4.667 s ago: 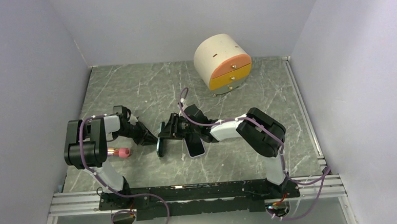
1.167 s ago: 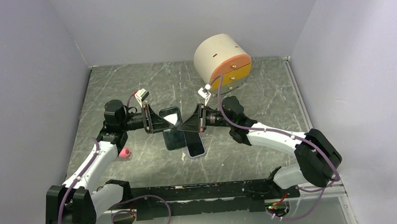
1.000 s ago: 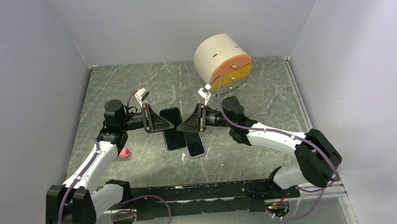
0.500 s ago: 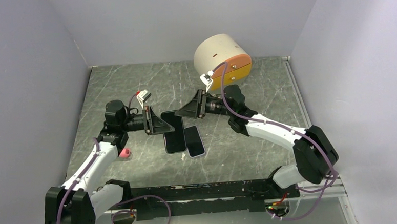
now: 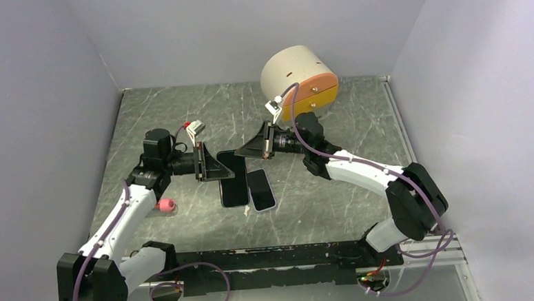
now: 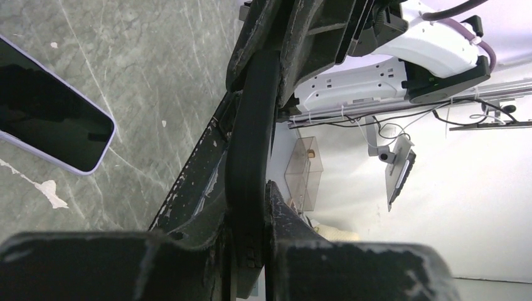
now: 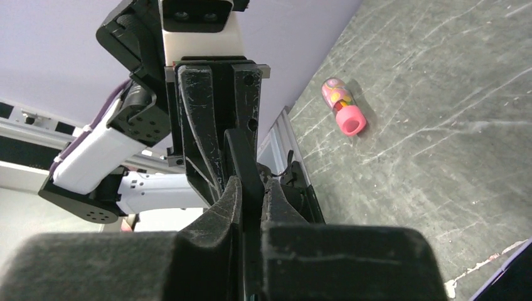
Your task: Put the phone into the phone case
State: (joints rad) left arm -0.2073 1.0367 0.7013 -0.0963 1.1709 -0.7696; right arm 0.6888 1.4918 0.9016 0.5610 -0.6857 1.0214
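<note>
While both arms share one thin piece between them, the main risk is the case point(image 5: 233, 183) itself. The left gripper point(image 5: 229, 173) has its fingers pinched on one edge of it, and the right gripper point(image 5: 240, 156) has its fingers nipped tight on the opposite edge, so it hangs roughly flat above the table point(image 5: 180, 120). Any pull or twist that the two arms do not match would likely bow or wring it. The left wrist view already shows its wall curving between the jaws. If one grip lets go carelessly, the case could swing, flop face down, or land on the phone point(image 5: 261, 190). The phone lies flat and screen-up on the table just right of the case's lower end, not yet inside it; whether the two touch I cannot tell. With both grippers occupied, nothing is free to lift the phone. A flat, slick slab on smooth stone would probably skate away from the fingers rather than rise. The case looks like matte black rubbery plastic, thin-walled, with rounded corners. The phone is a glossy dark glass rectangle with a pale lilac rim and soft corners. The table is grey marbled stone veined in white, with a small white scrap point(image 6: 47, 191) near the phone. The fingers are black, scuffed and chipped at their edges. A glossy pink tube point(image 7: 344, 106) lies well apart on the left.
</note>
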